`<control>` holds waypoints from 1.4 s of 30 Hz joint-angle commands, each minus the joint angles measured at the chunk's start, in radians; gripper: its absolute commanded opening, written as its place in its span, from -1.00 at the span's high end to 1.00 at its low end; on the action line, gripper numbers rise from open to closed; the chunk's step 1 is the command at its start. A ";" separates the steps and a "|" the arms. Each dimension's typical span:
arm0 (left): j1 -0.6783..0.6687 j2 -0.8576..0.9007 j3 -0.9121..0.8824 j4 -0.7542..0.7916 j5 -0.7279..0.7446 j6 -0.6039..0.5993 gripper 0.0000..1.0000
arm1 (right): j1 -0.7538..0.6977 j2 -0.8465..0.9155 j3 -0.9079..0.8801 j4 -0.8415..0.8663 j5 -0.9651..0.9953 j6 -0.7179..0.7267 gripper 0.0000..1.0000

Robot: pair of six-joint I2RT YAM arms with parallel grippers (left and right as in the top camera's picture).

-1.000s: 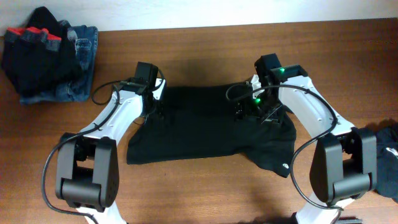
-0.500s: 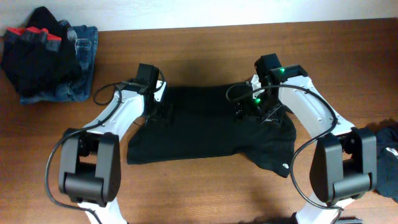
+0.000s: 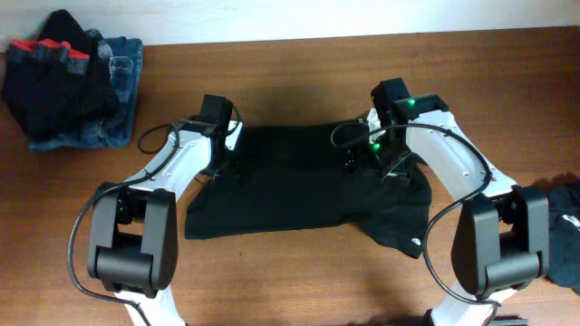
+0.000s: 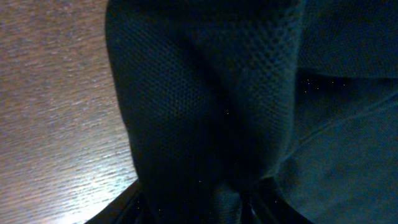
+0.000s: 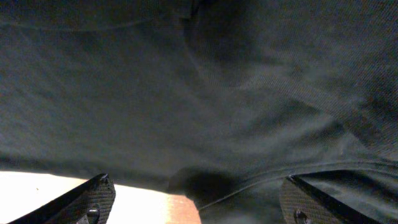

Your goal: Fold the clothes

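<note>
The black top lies spread out flat at the middle of the wooden table, with a small white label near its lower right corner. My left gripper is at the top's upper left edge. In the left wrist view its jaws are partly open around a bunched fold of the black fabric. My right gripper is over the top's upper right part. In the right wrist view its fingers stand wide apart and empty just above the black fabric.
A pile of other clothes, black, red and denim, sits at the far left corner. Another dark garment lies at the right edge. Bare wooden table runs along the front and the back.
My left gripper has come down slightly at the fabric edge. The right arm and the rest of the top look unchanged.
</note>
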 commanded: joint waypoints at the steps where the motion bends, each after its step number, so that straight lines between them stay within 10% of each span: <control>1: 0.002 0.006 0.055 -0.020 0.010 0.008 0.10 | 0.008 -0.010 -0.019 0.018 0.028 -0.003 -0.81; 9: 0.002 0.005 0.095 -0.043 -0.088 0.008 0.31 | 0.008 -0.010 -0.157 0.147 0.028 0.001 -0.98; 17: 0.002 0.005 0.095 -0.042 -0.095 0.008 0.96 | 0.006 -0.010 -0.275 0.268 0.028 0.001 -0.98; 42: 0.093 0.005 0.193 -0.024 -0.283 0.017 0.97 | 0.006 -0.010 -0.314 0.287 0.136 0.035 -0.98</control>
